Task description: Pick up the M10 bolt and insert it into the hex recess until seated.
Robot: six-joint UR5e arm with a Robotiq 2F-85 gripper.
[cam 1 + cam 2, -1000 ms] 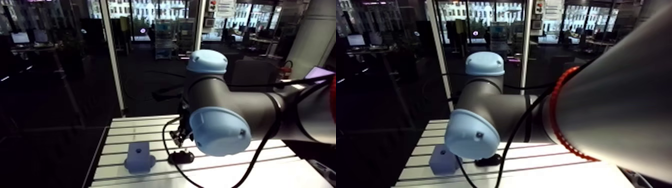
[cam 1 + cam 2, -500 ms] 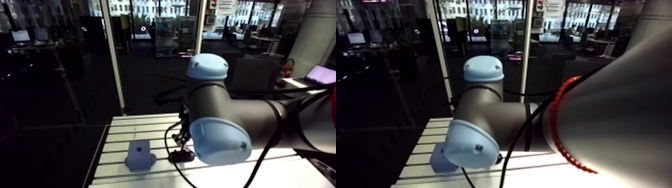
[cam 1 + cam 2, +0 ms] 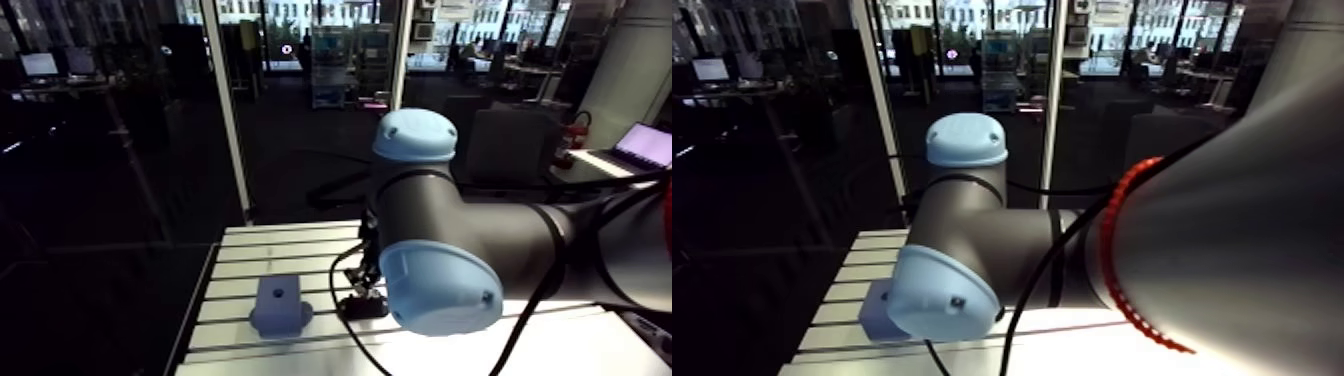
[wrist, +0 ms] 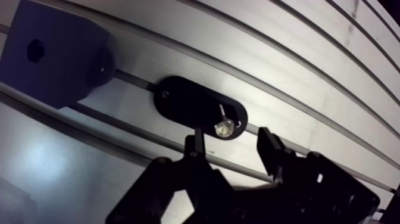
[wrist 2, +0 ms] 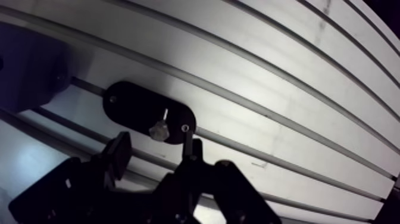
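The end effector [image 4: 229, 140] is open with the M10 bolt [image 4: 224, 127] upright in its black holder [image 4: 184, 101] just ahead, midway between the fingers [image 4: 194, 146], so I judge it should descend straight, centred, then close squarely on the shank before lifting.

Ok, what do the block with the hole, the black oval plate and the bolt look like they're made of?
Block: likely plastic, perhaps printed; matte bluish faces, rounded corners, no glint.
Black oval plate: matte black, plastic or coated metal, cannot tell which.
Bolt: metal, going by its bright silvery shine.
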